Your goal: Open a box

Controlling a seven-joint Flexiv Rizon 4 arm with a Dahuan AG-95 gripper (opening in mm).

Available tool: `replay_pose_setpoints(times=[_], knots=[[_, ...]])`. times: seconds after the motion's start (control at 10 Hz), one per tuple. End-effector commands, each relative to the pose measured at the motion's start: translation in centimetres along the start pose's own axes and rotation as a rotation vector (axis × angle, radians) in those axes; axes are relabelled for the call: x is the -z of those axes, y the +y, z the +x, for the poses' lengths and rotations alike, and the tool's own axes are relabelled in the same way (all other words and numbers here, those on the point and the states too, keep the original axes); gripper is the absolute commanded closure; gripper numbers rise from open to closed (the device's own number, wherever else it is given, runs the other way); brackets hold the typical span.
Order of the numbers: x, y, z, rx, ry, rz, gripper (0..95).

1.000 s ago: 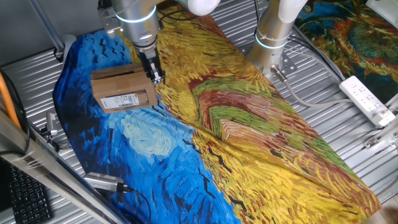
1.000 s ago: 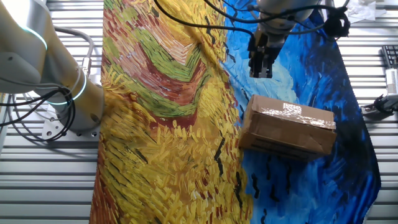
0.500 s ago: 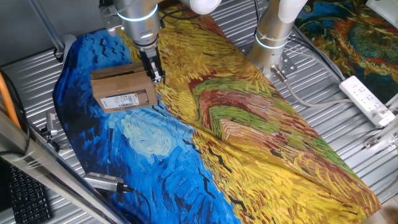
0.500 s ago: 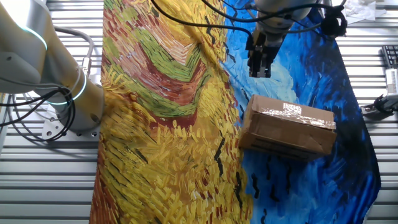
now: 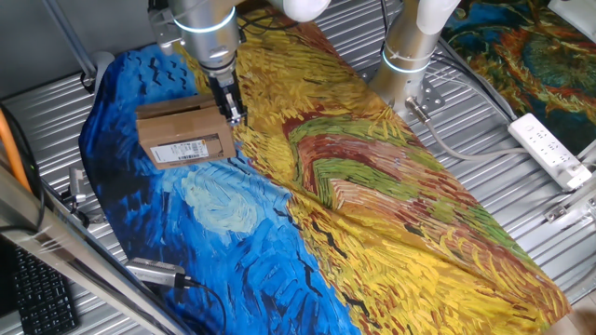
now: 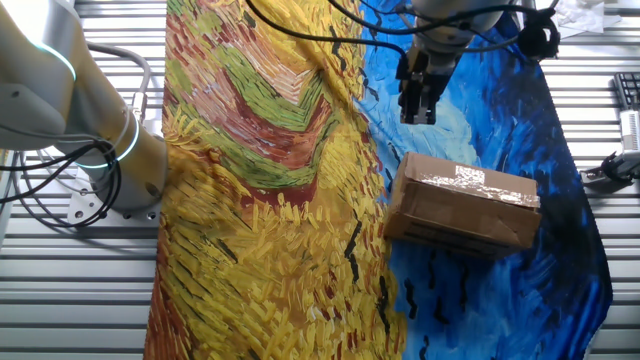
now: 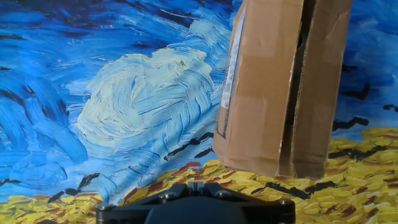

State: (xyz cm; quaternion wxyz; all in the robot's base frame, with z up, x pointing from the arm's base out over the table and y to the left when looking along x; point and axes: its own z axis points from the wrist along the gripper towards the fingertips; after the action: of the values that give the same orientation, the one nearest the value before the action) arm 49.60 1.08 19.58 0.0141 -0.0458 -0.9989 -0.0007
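Note:
The brown cardboard box lies on the blue part of the painted cloth, flaps closed, with a white barcode label on its near side. It also shows in the other fixed view with shiny tape on top, and in the hand view at upper right, a dark seam running between its flaps. My gripper hangs just beside the box's right end, fingers together and holding nothing. In the other fixed view the gripper is above the box's far corner, apart from it. In the hand view only the gripper base shows, its fingers pressed together.
A second arm's base stands on the ribbed metal table behind the cloth; it also shows in the other fixed view. A white power strip lies at right. A keyboard and a metal tool are at front left.
The gripper has stayed still beside the box; the box has not moved.

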Motion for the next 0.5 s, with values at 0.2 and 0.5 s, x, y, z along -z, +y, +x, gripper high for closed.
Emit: replay_pose_setpoints(times=[0.2,0.5], knots=[[0.14,0.17,0.11,-0.006,-0.008,0.0,95.0],[0.13,0.2,0.02,-0.024,-0.011,-0.003,95.0]])
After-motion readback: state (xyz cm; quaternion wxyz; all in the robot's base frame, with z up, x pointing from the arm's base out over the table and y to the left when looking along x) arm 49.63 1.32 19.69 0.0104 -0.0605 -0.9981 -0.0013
